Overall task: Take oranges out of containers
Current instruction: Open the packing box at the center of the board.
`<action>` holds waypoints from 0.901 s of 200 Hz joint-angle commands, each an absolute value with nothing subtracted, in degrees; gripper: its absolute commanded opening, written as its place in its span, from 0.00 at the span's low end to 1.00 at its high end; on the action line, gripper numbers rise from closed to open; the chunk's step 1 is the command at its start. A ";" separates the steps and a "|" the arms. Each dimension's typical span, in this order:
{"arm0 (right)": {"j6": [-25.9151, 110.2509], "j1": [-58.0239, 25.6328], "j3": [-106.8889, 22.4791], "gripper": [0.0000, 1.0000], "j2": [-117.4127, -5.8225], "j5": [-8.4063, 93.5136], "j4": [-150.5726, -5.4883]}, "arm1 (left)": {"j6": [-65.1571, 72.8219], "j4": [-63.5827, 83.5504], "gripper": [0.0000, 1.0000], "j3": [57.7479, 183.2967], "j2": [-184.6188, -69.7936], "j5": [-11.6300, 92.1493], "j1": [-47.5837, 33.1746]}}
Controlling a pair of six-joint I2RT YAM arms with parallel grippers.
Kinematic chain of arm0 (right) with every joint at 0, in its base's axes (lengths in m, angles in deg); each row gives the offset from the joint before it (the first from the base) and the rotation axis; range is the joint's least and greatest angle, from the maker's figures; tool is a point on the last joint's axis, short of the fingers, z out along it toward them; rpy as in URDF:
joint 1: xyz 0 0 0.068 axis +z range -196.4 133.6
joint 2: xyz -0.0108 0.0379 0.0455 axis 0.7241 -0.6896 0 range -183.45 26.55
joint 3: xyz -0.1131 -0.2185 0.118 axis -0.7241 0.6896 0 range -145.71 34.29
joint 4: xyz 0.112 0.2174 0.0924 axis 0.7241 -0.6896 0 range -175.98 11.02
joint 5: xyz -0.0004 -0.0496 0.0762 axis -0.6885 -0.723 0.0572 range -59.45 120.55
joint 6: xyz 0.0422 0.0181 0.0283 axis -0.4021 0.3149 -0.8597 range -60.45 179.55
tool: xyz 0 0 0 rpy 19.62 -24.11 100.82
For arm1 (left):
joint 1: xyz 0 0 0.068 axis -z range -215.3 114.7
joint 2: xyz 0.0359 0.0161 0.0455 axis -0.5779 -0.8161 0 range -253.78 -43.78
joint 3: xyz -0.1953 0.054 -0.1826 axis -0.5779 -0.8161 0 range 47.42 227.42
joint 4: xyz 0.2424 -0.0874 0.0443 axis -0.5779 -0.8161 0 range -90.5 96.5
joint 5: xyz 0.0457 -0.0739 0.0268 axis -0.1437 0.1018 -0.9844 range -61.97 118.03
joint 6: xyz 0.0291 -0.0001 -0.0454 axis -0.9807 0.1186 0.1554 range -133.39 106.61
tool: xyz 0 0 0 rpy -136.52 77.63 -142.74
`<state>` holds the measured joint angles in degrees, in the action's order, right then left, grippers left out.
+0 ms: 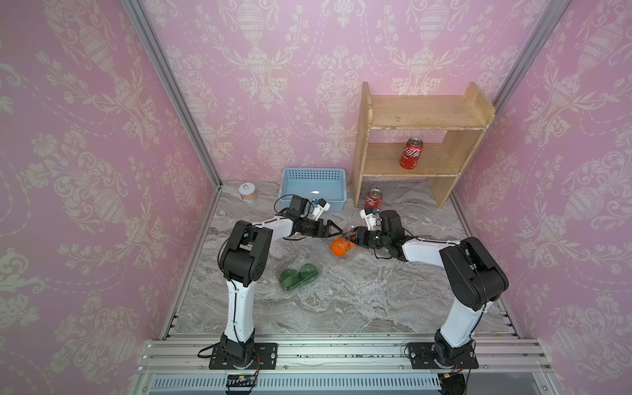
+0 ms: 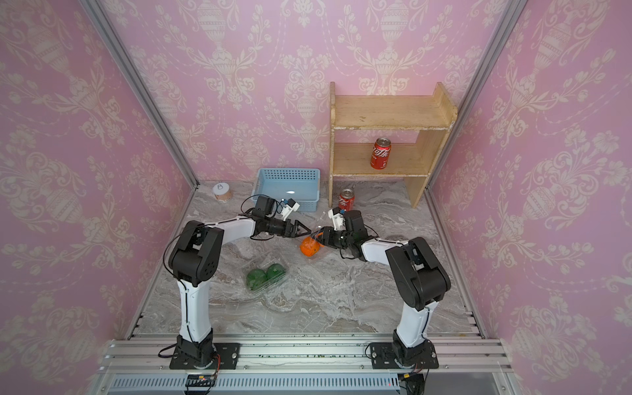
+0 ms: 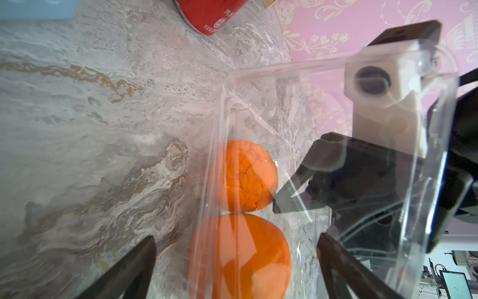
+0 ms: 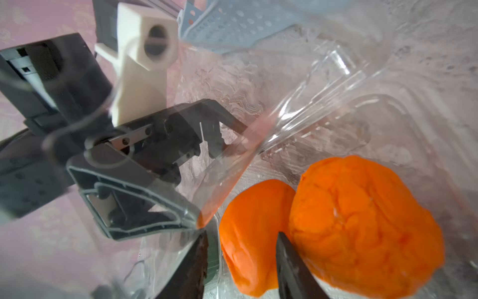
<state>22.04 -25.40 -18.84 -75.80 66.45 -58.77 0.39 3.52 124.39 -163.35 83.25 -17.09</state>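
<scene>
Marble-patterned grey bench (image 1: pixel 359 307) fills the floor of this pink-papered booth. A pale wooden two-tier shelf (image 1: pixel 420 113) stands at its back right corner. Two black-and-white arms rise from the front rail, the left arm (image 1: pixel 239 253) and the right arm (image 1: pixel 472 270), and bend inward until their tips nearly meet over mid-bench. Behind the left arm sits a light-blue perforated plastic basket (image 1: pixel 314 176).

Between the two tips lies a clear plastic clamshell box (image 3: pixel 217 160), open, its lid tilted up. The left jaws are spread wide with the box's side wall between them, clamping nothing. The right jaws are parted too, reaching into the box with one fruit in their gap; whether they press on it I cannot tell. Two bright orange fruits (image 3: pixel 248 176) sit touching each other in that box.

A second clear clamshell box (image 1: pixel 319 273) lies beside the left arm, holding two dark green fruits (image 1: pixel 289 276) side by side.

One red cola can (image 1: pixel 411 154) stands upright on the shelf's lower board. Another red can (image 1: pixel 373 200) stands on the bench by the shelf's left leg. A small round tub with a white lid (image 1: pixel 247 191) sits at the back left corner.
</scene>
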 commanded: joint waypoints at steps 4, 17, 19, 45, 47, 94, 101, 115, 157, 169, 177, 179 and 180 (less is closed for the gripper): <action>30.47 -25.36 -23.14 0.45 -72.88 64.39 -69.83 | -2.31 -0.61 0.97 124.32 -159.94 81.04 -17.34; 31.86 -25.39 -24.08 0.45 -72.75 63.43 -72.21 | -2.65 -1.25 0.97 124.34 -159.22 80.65 -17.33; 31.98 -25.41 -24.19 0.45 -72.72 63.27 -72.48 | -2.66 -1.32 0.97 124.37 -159.12 80.56 -17.38; 34.99 -25.44 -25.83 0.45 -72.04 60.21 -77.97 | -4.57 -3.93 0.97 124.67 -157.30 79.40 -18.09; 35.31 -25.47 -25.90 0.45 -71.97 59.96 -78.27 | -4.83 -4.28 0.97 124.78 -157.19 79.30 -18.21; 40.38 -25.41 -28.37 0.49 -71.08 55.25 -85.94 | -8.91 -9.55 0.98 126.85 -154.47 75.75 -21.32; 40.75 -25.45 -28.65 0.49 -70.97 54.61 -86.69 | -9.51 -10.21 0.98 127.02 -154.11 74.76 -21.77; 41.61 -25.48 -29.23 0.50 -70.56 52.83 -88.46 | -10.81 -11.45 0.98 127.22 -152.88 72.24 -22.65; 46.07 -24.43 -32.37 0.58 -70.24 45.85 -96.06 | -13.77 -13.02 0.99 128.28 -149.42 68.26 -25.14; 46.96 -24.03 -32.42 0.61 -70.89 44.06 -97.71 | -14.34 -13.56 0.99 128.71 -149.22 67.85 -25.26; 47.39 -23.81 -34.77 0.63 -71.56 43.29 -98.45 | -14.60 -13.62 0.99 128.72 -149.09 67.78 -25.36; 47.44 -23.75 -34.97 0.63 -71.74 43.05 -98.66 | -14.66 -13.67 0.99 128.72 -149.12 67.76 -25.35; 47.43 -23.65 -35.06 0.63 -71.86 42.91 -98.75 | -14.73 -13.69 0.99 128.72 -149.14 67.72 -25.40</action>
<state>43.78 -24.77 -31.45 -72.54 48.07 -93.02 -11.34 -11.32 127.16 -151.06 70.03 -25.04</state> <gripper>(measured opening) 0.612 0.991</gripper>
